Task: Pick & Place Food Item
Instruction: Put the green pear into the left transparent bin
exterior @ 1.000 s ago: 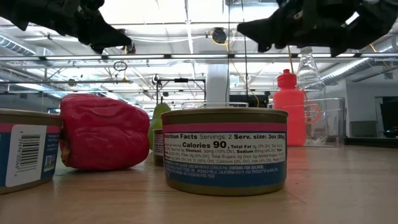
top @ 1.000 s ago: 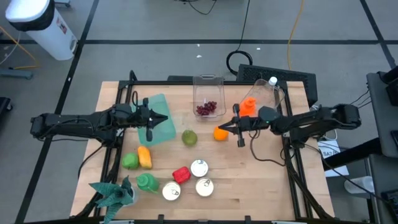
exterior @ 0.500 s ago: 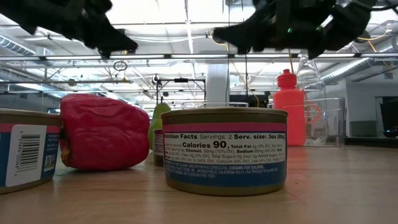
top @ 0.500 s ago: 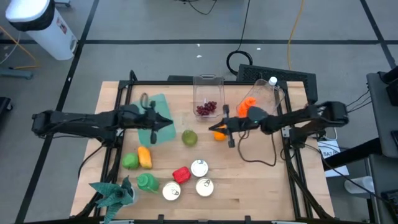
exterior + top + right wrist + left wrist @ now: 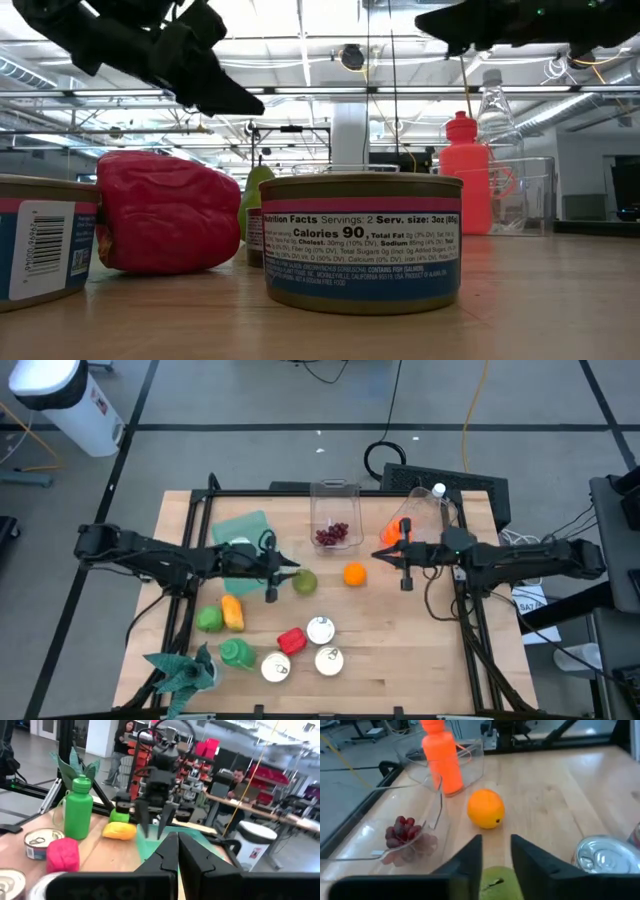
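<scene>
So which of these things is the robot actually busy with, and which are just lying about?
In play: left claw, open, reaching at the green pear; the orange beyond it.

Lying about: right claw, shut; cans; red pepper; green bottle; grapes; orange bottle.

Table: pale wood, matt, visibly grained. Cans: shiny metal with glossy paper labels. Container: clear, glossy plastic. Orange bottle: smooth matt plastic. Red pepper: glossy, wrinkled skin
</scene>
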`<state>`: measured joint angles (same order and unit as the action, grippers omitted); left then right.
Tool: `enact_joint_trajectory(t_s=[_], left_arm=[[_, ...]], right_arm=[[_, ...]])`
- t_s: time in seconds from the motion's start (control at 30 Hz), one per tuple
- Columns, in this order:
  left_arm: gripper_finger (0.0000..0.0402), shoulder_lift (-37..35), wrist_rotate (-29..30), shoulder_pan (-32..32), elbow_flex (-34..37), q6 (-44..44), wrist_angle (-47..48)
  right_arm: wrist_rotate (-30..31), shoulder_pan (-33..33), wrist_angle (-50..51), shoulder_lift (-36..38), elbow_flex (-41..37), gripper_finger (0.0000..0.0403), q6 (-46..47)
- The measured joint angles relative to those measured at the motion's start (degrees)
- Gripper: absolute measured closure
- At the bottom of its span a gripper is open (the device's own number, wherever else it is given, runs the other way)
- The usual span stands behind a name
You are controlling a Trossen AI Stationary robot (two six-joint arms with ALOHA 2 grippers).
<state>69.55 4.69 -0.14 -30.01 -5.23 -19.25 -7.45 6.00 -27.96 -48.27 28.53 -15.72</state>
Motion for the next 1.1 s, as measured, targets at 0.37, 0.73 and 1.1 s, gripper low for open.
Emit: enact_joint_trajectory(t_s=[0.37,0.73,1.1], left_arm=[[0.0205,6.32,3.12,-2.01,-0.60,-2.28,0.42],[0.0251,6.24,4.33,-2.01,-0.62,-0.24,2.65],[0.0246,8.07,7.39,-2.01,-0.61,-0.48,2.06]], right_arm=[[-0.06,0.00,-0.92,6.51,-3.57,0.0403,-3.09],[-0.06,0.00,-0.93,6.54,-3.76,0.0403,-3.02],[-0.06,0.00,-0.93,6.49,-3.76,0.0403,-3.00]])
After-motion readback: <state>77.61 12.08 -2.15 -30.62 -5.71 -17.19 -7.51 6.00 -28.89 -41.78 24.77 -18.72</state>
